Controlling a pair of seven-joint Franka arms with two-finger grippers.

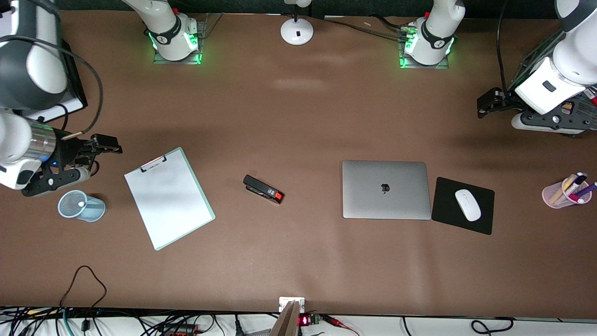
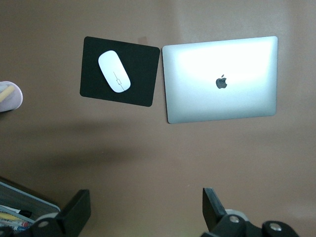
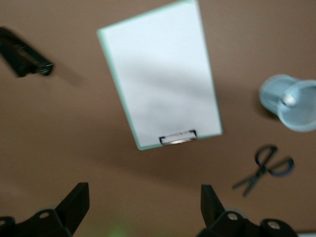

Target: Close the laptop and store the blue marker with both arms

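Laptop (image 1: 385, 189) lid down, mouse pad (image 1: 480, 219) beside, left pincer (image 2: 146, 210) & right pincer (image 3: 144, 205) released.

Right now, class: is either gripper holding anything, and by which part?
Nothing is held. The left gripper and the right gripper are both open and empty, up over bare table.

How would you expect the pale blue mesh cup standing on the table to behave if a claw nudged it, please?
The blue mesh cup stands upright near the right claw, so it would probably slide or tip. Its open mesh wall suggests it is light and would skid easily on the smooth brown table. A thin rim might flex if squeezed.
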